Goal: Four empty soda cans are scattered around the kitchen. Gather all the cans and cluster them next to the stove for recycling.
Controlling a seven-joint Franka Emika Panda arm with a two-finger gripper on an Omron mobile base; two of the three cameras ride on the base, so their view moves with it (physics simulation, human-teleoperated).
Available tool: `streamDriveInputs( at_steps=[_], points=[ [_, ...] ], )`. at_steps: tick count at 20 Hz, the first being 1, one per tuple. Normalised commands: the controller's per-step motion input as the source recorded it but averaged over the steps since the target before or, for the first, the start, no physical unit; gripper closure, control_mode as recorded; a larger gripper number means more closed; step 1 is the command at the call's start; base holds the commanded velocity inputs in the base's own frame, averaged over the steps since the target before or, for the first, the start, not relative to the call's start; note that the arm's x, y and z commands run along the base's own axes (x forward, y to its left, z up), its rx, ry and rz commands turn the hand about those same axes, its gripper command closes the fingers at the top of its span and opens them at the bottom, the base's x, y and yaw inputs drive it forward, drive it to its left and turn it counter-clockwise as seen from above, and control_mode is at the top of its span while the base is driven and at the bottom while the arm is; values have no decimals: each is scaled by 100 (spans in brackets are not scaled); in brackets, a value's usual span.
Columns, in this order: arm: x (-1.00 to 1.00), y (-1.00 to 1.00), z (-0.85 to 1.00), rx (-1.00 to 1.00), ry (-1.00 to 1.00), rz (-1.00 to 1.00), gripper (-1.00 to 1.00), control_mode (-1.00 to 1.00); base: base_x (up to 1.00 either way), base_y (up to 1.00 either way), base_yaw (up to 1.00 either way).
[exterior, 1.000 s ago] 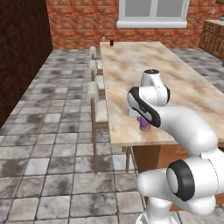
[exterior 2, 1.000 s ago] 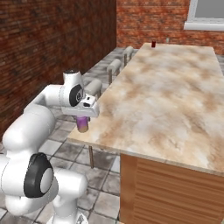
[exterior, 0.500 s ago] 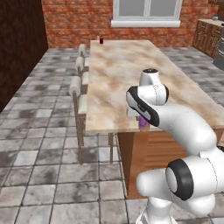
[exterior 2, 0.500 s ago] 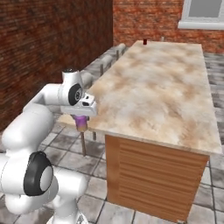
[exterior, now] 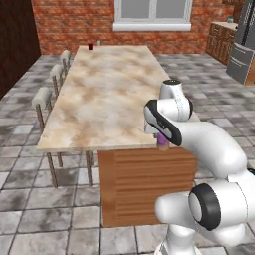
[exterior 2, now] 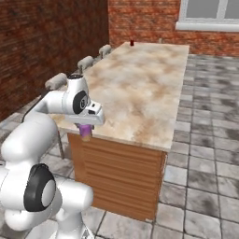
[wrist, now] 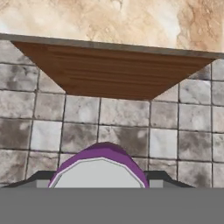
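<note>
We carry a purple soda can pinched upright in the gripper — held just off the near edge of the island counter, above the floor, ready for transport. A red can waits at the counter's far corner.

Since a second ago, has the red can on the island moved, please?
No. The red can still stands at the far left corner of the island; only the camera shifted.

Base and views rotated around island.
</note>
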Motion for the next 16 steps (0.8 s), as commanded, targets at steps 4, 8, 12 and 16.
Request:
streamDriveInputs(
  at_steps=[4,8,12,16],
  points=[
    [0,0,0,0,0,0,100,100,-3,-100,0],
    [0,0,0,0,0,0,100,100,-15,-100,-7],
    [0,0,0,0,0,0,100,100,-3,-80,-20],
    [0,0,0,0,0,0,100,100,-3,-62,-26]
  ],
)
